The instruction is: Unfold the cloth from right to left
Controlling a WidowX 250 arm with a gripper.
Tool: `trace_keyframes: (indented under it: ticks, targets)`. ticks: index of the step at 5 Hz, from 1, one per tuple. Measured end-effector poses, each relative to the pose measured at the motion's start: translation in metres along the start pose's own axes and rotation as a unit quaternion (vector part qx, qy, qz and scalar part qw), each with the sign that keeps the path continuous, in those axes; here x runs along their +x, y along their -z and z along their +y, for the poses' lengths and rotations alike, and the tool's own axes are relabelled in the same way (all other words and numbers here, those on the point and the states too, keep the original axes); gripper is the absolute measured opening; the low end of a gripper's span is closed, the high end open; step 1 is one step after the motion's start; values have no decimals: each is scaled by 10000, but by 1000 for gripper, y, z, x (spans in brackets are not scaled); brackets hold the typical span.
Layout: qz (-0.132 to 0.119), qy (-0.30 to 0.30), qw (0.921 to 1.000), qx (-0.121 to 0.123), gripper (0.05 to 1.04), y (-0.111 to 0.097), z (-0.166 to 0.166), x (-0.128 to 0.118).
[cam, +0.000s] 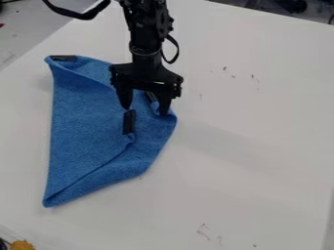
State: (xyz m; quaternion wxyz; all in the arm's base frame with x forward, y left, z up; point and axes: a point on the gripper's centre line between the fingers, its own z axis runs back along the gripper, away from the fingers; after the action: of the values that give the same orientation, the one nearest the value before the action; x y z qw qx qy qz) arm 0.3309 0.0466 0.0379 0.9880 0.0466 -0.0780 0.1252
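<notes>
Scribbles (pixel 202 226): showing near on the table (pixel 261 146), too small for me to read.
Blue cloth (pixel 85 117): lying left, long axis running near to far, narrow tip pointing near-left.
Gripper (pixel 145 110): I'm hovering over the cloth's right part, fingers standing wide apart, gripping nothing.

I see the gripper (pixel 145 110) center-left of frame, pointing down over the blue cloth (pixel 85 122), fingers apart. Cloth is partly folded, right part lapped over, long edge down the left. Black strips: one (pixel 63 58) at its upper-left corner, one (pixel 129 122) just below my left-of-frame finger. White table (pixel 261 146) underneath. Orange-yellow thing (pixel 22 244) bottom left.
</notes>
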Motion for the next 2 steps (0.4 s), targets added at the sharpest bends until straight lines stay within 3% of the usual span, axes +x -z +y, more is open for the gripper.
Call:
trace_keyframes:
  ticks: [2]
  targets:
    - [202, -81, 9998, 12, 999, 16, 6, -13]
